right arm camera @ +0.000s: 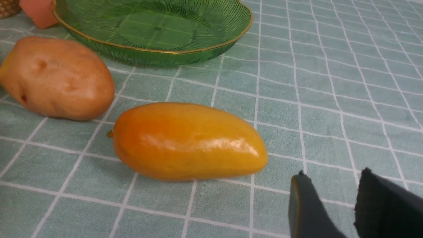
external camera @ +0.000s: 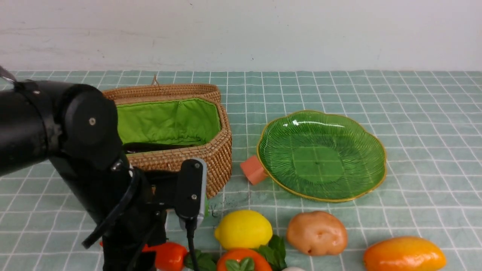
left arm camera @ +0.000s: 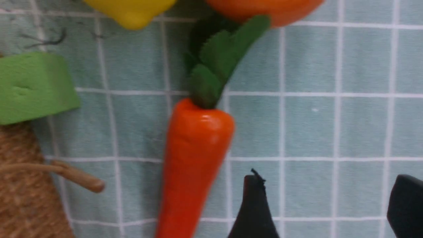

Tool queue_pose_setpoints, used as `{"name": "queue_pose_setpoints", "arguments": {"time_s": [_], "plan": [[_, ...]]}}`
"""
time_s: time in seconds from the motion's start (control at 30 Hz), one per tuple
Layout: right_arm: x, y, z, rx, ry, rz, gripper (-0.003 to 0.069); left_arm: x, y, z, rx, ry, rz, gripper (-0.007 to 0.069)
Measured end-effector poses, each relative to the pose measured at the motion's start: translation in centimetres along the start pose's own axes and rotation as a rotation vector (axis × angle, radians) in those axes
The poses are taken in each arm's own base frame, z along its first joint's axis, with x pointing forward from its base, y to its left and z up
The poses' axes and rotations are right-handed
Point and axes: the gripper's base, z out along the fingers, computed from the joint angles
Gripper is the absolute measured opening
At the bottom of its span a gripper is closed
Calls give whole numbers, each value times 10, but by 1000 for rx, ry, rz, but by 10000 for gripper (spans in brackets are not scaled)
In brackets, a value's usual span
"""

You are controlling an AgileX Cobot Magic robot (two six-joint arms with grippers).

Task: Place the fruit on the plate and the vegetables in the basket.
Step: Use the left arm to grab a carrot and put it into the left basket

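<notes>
Gleaming orange-yellow, the elongated mango [right arm camera: 188,142] lies beside the brown potato [right arm camera: 57,77].

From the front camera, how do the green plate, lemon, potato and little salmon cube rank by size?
1. plate, clearly largest
2. potato and lemon look alike; I won't rank them
3. salmon cube, smallest

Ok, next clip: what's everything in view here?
basket: one, tan wicker, back left
dark object: one, inside basket
plate: one, green, empty, right of basket
salmon cube: one, at plate's left rim
green cube: one, beside basket
lemon: one, yellow, front centre
persimmon: one, orange-red, nearer than lemon
leaves: several, green, beside persimmon
potato: one, brown, right of lemon
mango: one, orange-yellow, front right
carrot: one, orange-red, front left
left gripper: open, beside carrot
right gripper: open, near mango
</notes>
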Motion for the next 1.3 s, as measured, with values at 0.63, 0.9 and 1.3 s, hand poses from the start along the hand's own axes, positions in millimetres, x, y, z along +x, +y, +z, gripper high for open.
{"name": "queue_pose_setpoints", "arguments": {"time_s": [0.63,0.9,1.3], "plan": [[0,0,0,0,0,0,241,0,24,70,169,143,-135,374],[0,0,0,0,0,0,241,-12,30,30,168,139,-186,375],[0,0,0,0,0,0,241,-27,56,-93,-333,21,-127,375]]}}
